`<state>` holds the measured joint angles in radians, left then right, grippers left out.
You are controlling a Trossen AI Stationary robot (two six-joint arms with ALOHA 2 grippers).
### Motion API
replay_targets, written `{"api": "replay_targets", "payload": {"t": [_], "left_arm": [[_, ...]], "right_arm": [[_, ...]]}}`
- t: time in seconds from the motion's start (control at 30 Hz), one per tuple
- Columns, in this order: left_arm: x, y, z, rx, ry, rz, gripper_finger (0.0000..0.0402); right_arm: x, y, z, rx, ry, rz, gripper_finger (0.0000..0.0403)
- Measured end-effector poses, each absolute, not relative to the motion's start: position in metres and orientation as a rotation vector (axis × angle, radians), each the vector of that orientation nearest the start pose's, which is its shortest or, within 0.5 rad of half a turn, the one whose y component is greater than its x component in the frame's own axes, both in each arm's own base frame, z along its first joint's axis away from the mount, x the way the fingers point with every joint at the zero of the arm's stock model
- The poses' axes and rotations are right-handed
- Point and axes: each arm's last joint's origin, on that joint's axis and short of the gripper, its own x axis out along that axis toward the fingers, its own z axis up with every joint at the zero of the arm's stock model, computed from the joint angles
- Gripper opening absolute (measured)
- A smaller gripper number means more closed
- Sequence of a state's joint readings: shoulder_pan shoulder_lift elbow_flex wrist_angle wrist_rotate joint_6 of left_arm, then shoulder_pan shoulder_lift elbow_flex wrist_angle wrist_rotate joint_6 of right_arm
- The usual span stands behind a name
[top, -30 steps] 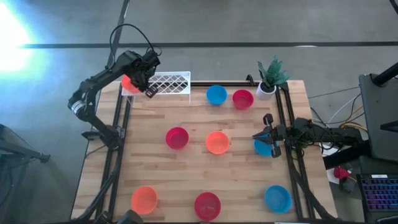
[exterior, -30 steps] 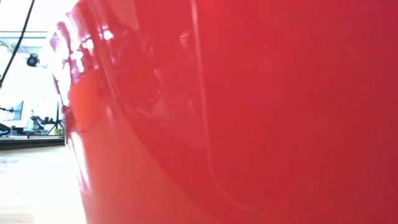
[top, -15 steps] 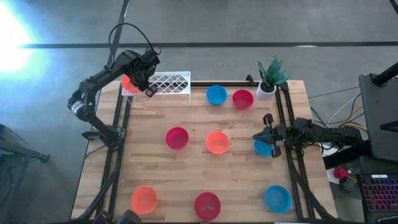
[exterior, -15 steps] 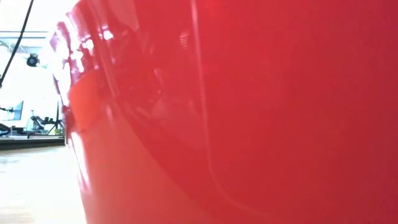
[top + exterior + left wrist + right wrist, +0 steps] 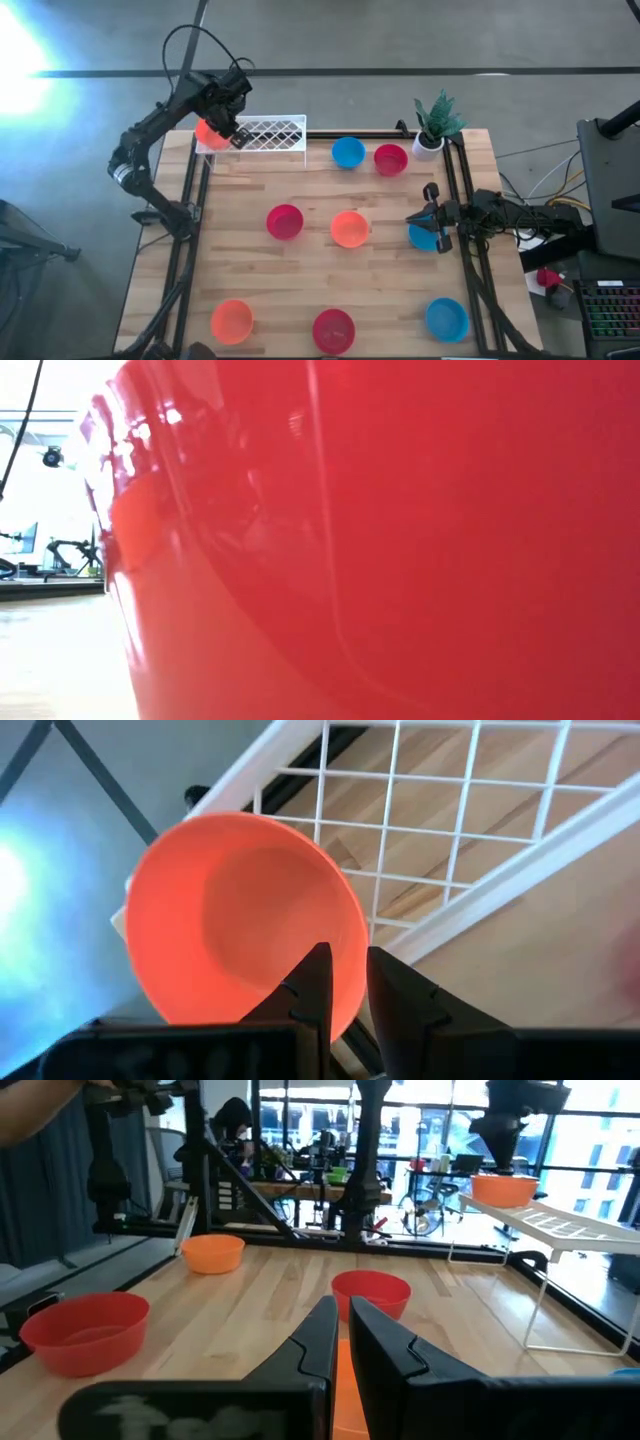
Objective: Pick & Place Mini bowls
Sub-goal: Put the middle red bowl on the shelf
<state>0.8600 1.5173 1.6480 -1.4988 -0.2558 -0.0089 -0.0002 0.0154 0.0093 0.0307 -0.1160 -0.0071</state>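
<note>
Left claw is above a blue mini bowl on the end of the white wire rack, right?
Not quite: the mini bowl is orange, not blue. The left wrist view shows the left claw above it, and the high view places it at the end of the white wire rack.

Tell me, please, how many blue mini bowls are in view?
3: one at the far edge beside a red bowl, one under the right gripper, one at the near right corner. None seems hidden.
</note>
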Motion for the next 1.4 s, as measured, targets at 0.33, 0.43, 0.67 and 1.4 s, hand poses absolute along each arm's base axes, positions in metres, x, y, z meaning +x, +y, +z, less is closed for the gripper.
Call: {"api": "replay_targets", "payload": {"t": [0.33,0.43,0.67,1.4], "left_arm": [[0.159,0.176,0.39,-0.332,1.261,0.896,0.0059],[0.159,0.162,0.401,-0.285,1.187,0.877,0.0055],[0.16,0.125,0.417,-0.159,0.974,0.798,0.0029],[0.169,0.031,0.337,0.037,0.871,0.371,0.0]], "right_arm": [[0.098,-0.003,0.169,-0.006,-0.027,-0.113,0.0028],[0.098,-0.004,0.169,0.0,-0.03,-0.139,0.0028],[0.097,-0.004,0.174,0.003,-0.085,-0.146,0.0028],[0.096,-0.007,0.178,0.016,-0.129,-0.247,0.0028]]}}
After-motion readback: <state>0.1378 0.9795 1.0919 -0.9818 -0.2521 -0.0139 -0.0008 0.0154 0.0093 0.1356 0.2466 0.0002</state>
